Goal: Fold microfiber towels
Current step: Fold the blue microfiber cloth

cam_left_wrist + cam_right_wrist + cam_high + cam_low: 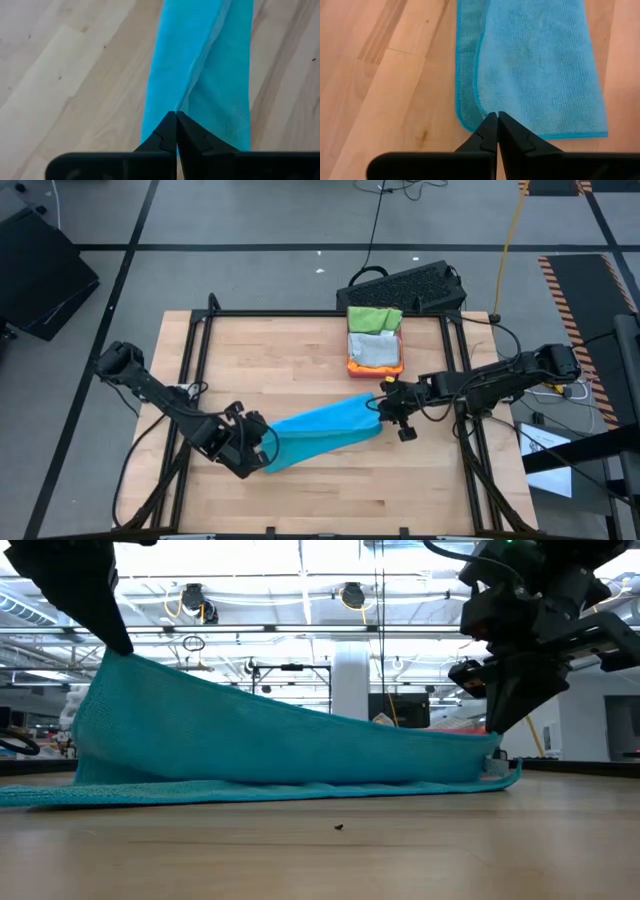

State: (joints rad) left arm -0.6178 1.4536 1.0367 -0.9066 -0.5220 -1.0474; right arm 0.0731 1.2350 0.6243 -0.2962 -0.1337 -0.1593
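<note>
A bright blue microfiber towel point(320, 430) lies folded in a long strip across the middle of the table, held at both ends. My left gripper point(262, 450) is shut on its left end, which is raised above the table in the low view point(118, 645). My right gripper point(380, 408) is shut on its right end, low by the tabletop point(497, 745). The towel's lower layer point(250, 790) rests on the wood. The upper part slopes down from left to right. My left gripper pinches the towel's left end point(180, 107) between its two fingers, coming from above. Cloth falls away on both sides of the fingertips, so it looks like a fold or several layers. This end is lifted clear, and the cloth runs fairly taut down toward the other end. My right gripper pinches the corner of the towel's upper layer point(495, 109) between its two fingertips, from above, slanting in from the table's right. The corner sits just over the table. The lower layer's hemmed edge point(465, 100) lies flat on the wood beside it.
A pink-red tray point(375, 367) stands at the table's far middle, holding a bright green towel point(374, 318) and a pale folded one point(376, 352). A black case point(405, 285) lies beyond the far edge. Bare wood shows in front of the blue towel.
</note>
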